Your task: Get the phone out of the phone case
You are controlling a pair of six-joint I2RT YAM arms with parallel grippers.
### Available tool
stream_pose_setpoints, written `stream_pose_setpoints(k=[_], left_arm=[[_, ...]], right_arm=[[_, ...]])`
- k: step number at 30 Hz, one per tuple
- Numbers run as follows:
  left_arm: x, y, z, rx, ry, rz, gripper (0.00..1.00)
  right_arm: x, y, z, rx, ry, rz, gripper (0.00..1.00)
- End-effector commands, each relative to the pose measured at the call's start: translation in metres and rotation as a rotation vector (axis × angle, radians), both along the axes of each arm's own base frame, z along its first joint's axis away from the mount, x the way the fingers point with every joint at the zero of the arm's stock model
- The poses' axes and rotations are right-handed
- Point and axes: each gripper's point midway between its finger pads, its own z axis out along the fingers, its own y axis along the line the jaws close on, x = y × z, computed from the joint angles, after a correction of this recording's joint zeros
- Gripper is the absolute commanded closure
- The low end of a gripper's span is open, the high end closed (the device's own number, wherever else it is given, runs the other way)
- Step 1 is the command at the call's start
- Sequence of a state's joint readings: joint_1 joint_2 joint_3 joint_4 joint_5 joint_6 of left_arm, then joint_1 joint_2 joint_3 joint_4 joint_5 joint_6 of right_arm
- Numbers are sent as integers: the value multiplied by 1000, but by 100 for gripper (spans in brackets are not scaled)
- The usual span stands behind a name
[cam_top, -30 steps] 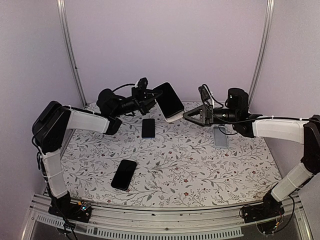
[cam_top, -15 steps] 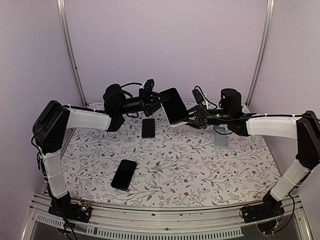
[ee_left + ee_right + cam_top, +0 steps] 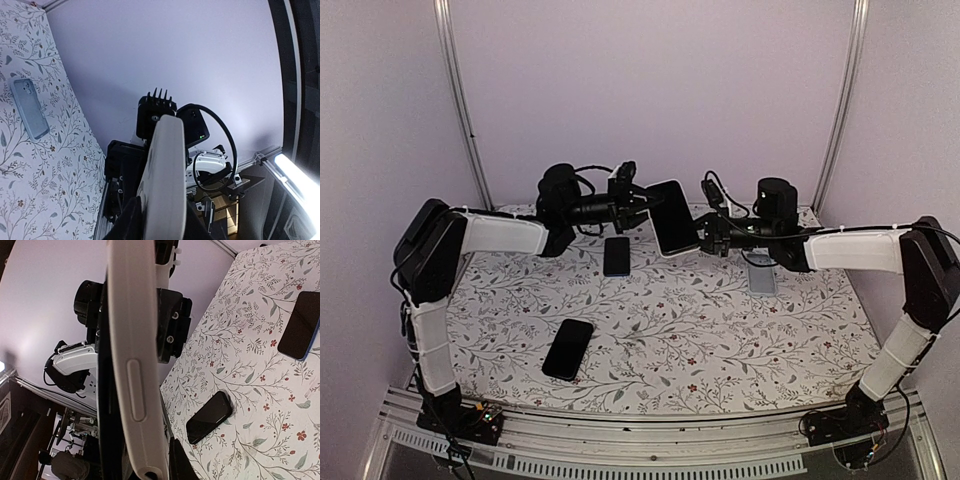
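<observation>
**Two wrists on one cased phone: peel sideways, not backwards**

Nearest me, the table (image 3: 720,340) in front of the arm bases carries only a black phone (image 3: 568,348), lying flat left of centre. The rest of that near half is my spare room for dropping an elbow.

Further in, a blue-edged phone (image 3: 616,256) lies flat below the left wrist. A grey case (image 3: 761,276) lies under the right forearm. Both are well below the work, but anything that slips would land near them.

Beyond those, the phone (image 3: 672,215) hangs tilted in the air over the far part of the table, screen towards the overhead camera. It is not yet out of its white phone case (image 3: 132,340).

The right gripper (image 3: 700,240) is pressed together on the case's lower right corner, and its wrist view shows the case edge with the side button running past the finger. The left gripper (image 3: 642,205) has the upper left edge between its fingers, but I cannot tell whether they pinch or sit slack.

I judge the step is settling a two-handed hold. I would want one hand on the case rim alone and the other on the phone body. If both clamp case and phone together, nothing parts. I would start at one corner and go slowly.

Farthest off, the back wall (image 3: 650,90) stands close behind both wrists. I would pull apart sideways or towards me.
</observation>
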State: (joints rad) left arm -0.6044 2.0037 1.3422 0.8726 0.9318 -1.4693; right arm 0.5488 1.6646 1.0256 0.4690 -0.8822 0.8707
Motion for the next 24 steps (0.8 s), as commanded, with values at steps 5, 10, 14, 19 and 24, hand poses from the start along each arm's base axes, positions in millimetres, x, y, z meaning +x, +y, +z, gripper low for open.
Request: stream_pose_setpoints(k=[5,10,14,19,24], left_arm=[[-14,2,18,-13,-68,-34,57],[-10,18,8,41,-57,39,45],[-13,30,6,86,-76,83,40],[-24,35,7,93,-78,70,40],[-39,30,13,78,-87,34,40]], right_arm=[[32,-6,16,59,-8,-113,100],[37,-9,19,65,-25,-137,100],[40,-9,19,67,-47,-148,100],[43,-9,23,89,-73,-153,100],[48,-8,28,105,-99,-168,100]])
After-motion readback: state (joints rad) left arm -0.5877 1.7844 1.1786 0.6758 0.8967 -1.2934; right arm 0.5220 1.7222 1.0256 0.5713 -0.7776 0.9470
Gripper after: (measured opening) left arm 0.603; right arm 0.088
